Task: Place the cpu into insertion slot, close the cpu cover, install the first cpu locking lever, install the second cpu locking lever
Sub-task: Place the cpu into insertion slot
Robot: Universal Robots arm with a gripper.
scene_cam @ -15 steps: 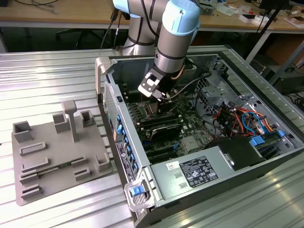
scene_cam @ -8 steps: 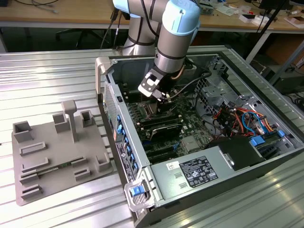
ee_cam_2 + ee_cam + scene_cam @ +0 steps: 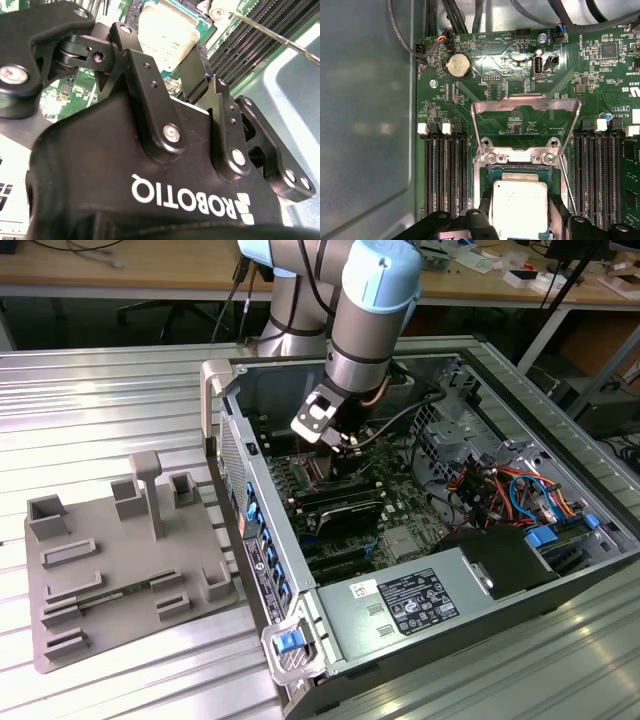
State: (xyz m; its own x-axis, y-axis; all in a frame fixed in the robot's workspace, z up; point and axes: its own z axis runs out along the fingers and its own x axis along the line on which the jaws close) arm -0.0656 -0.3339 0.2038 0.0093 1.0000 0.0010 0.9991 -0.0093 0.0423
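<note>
In the exterior view my gripper (image 3: 345, 443) reaches down into an open computer case, over the green motherboard (image 3: 300, 480). The cpu (image 3: 520, 205), a flat square chip with a silvery top, sits between my gripper (image 3: 520, 216) fingers, which press against two opposite edges of it. It is at the insertion slot (image 3: 520, 169); whether it rests in the recess I cannot tell. The cpu cover (image 3: 525, 104), a silver frame plate, stands swung open on its hinge beyond the slot. In the second wrist view the cpu (image 3: 165, 37) shows past my gripper (image 3: 162, 52). A thin wire locking lever (image 3: 568, 185) stands up beside the slot.
Long black memory slots (image 3: 442, 175) flank the socket on both sides. Black cables (image 3: 445, 15) hang over the board's far edge. A power supply (image 3: 410, 600) and drive cabling (image 3: 510, 490) fill the case at the exterior view's right. A grey fixture tray (image 3: 110, 560) lies outside the case.
</note>
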